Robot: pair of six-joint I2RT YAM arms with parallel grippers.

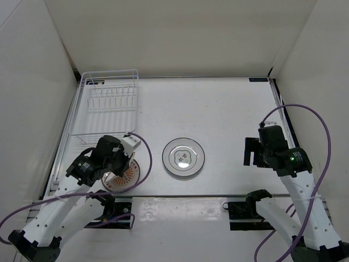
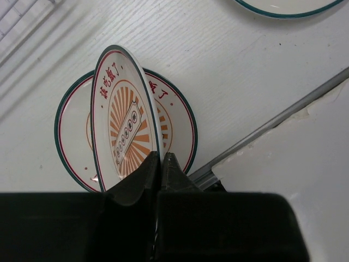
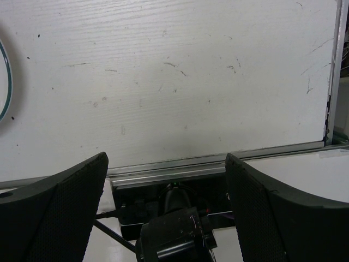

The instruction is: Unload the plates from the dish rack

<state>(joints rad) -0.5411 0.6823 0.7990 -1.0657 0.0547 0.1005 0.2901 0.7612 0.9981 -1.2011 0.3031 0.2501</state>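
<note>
The white wire dish rack point(image 1: 109, 103) stands at the back left, and I see no plates in it. My left gripper point(image 1: 115, 166) is shut on the rim of an orange-brown patterned plate point(image 2: 122, 120). It holds that plate tilted on edge just above a second orange-patterned plate point(image 2: 180, 128) lying flat on the table. In the left wrist view the gripper point(image 2: 161, 161) pinches the plate's lower rim. A white plate with a grey ring point(image 1: 184, 157) lies flat mid-table. My right gripper point(image 1: 252, 152) is open and empty, right of that plate.
The table's metal front edge point(image 2: 262, 128) runs just beside the stacked plates. White walls enclose the table on three sides. The white plate's rim point(image 3: 4, 82) shows at the left edge of the right wrist view. A corner of the rack point(image 2: 16, 16) shows in the left wrist view.
</note>
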